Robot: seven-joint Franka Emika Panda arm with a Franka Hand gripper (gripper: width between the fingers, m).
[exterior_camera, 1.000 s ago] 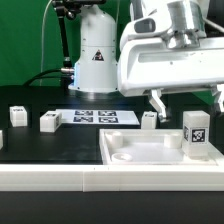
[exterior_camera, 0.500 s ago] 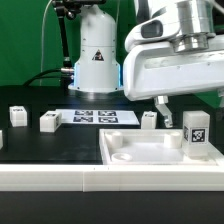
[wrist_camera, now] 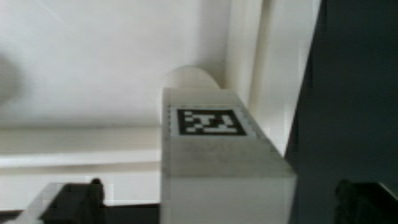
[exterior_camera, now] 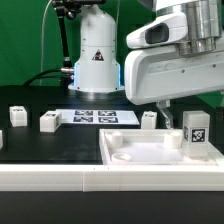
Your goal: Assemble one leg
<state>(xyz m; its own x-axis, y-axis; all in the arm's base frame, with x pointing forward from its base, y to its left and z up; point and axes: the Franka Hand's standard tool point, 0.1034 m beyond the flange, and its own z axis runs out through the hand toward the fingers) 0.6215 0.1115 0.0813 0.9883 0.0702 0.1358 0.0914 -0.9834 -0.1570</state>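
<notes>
Exterior view first: the small white plastic rectangular leg [exterior_camera: 196,135], with a black-and-white square tag on its face, stands upright at the right of the frame. It sits inside the large white square tray with a raised rim [exterior_camera: 112,140], which rests on the black bench [exterior_camera: 40,145]. The arm's white two-finger claw [exterior_camera: 192,110] hangs just above the leg in the upper right. Only one finger [exterior_camera: 163,112] shows there, beside the leg and apart from it. The wrist view has the leg between two dark fingertips [wrist_camera: 71,200] with a clear gap on each side, so the claw is spread wide and grips nothing. Left of centre in the exterior view lie the flat white marker board [exterior_camera: 95,117] and small white blocks [exterior_camera: 49,121], with another right of centre near the tray's far rim.
</notes>
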